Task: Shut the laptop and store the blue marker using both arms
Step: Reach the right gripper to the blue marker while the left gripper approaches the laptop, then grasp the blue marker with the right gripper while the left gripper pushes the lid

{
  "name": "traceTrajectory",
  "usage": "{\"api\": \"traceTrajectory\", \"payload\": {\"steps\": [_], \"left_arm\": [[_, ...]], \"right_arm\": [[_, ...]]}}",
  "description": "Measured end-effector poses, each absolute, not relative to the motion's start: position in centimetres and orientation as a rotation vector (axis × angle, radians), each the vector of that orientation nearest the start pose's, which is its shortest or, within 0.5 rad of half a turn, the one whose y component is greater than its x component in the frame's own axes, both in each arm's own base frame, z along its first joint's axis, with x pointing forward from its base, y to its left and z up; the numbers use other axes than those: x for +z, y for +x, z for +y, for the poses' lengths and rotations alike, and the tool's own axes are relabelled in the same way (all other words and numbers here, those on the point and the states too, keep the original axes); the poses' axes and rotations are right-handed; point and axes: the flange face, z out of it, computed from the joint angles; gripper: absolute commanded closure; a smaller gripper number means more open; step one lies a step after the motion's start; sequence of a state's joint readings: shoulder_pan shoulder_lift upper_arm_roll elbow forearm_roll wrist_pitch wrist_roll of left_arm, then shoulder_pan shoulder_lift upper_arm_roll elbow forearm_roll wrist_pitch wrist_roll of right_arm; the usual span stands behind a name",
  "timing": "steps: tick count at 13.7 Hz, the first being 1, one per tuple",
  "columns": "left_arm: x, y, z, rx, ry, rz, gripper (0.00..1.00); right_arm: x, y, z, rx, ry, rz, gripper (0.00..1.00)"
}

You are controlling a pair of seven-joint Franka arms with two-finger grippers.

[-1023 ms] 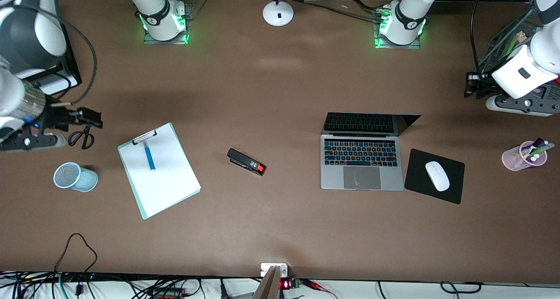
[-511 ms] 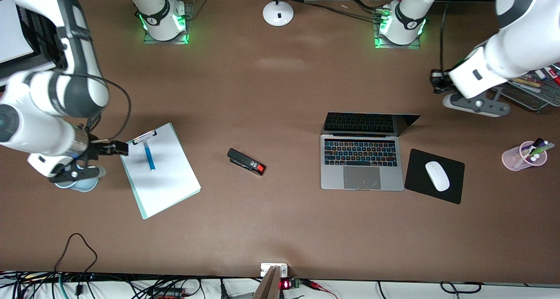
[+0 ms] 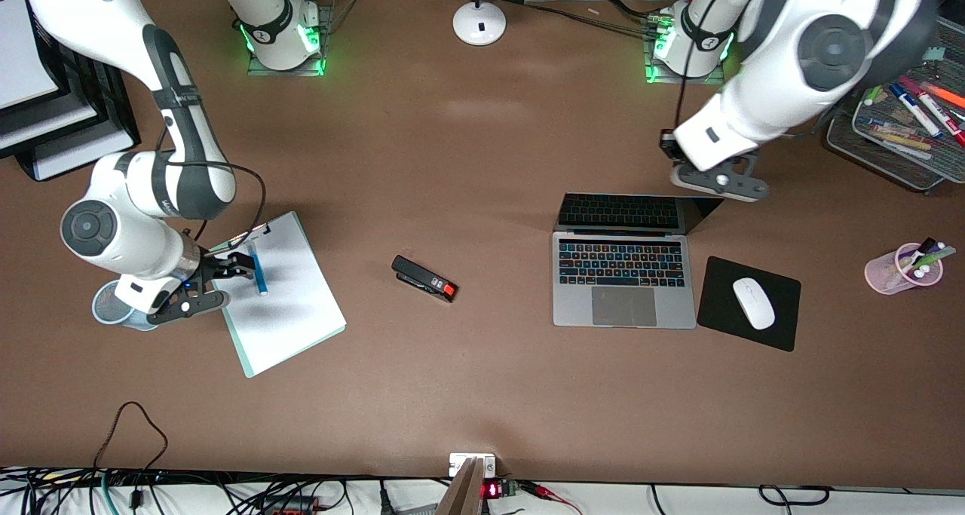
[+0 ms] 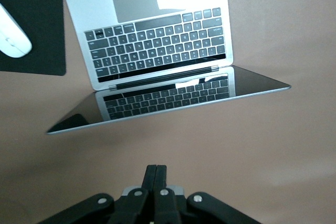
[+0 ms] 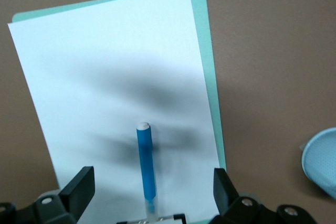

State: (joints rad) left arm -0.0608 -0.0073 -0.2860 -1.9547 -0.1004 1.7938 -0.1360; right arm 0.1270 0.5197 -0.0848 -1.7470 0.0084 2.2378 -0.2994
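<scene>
The laptop [image 3: 624, 304] stands open toward the left arm's end of the table, its dark screen [image 3: 633, 212] mirroring the keys. In the left wrist view the laptop [image 4: 157, 45] is in front of my left gripper [image 4: 156, 174], which is shut and empty. It hovers over bare table beside the lid's top edge; in the front view the left gripper [image 3: 712, 187] is above the lid's corner. The blue marker [image 3: 258, 272] lies on a clipboard's white paper. My right gripper [image 3: 240, 265] hangs open over it, the blue marker [image 5: 145, 166] between the wide fingers [image 5: 79, 187], untouched.
The clipboard [image 3: 275, 319] lies toward the right arm's end, a blue mesh cup [image 3: 113, 308] beside it under the right arm. A black stapler [image 3: 424, 278] lies mid-table. A white mouse [image 3: 753, 303] sits on a black pad [image 3: 780, 326]. A pink pen cup [image 3: 902, 268] and a marker tray [image 3: 897, 134] are close to the table's end.
Both arms swung in from the table's ends: the right one to over the clipboard and marker, the left one to the laptop's lid. The left gripper's fingers closed.
</scene>
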Motion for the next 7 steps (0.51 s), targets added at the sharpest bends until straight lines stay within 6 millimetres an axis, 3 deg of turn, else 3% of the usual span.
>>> {"api": "traceTrajectory", "payload": {"steps": [5, 7], "left_arm": [[40.6, 47.8, -19.3, 0.150, -3.175, 0.277, 1.00], [38.9, 47.2, -19.3, 0.114, -3.177, 0.279, 1.00]], "right_arm": [[22.3, 66.0, 4.4, 0.066, -3.113, -0.634, 0.00], [21.1, 65.8, 5.0, 0.086, -3.110, -0.649, 0.05]]}}
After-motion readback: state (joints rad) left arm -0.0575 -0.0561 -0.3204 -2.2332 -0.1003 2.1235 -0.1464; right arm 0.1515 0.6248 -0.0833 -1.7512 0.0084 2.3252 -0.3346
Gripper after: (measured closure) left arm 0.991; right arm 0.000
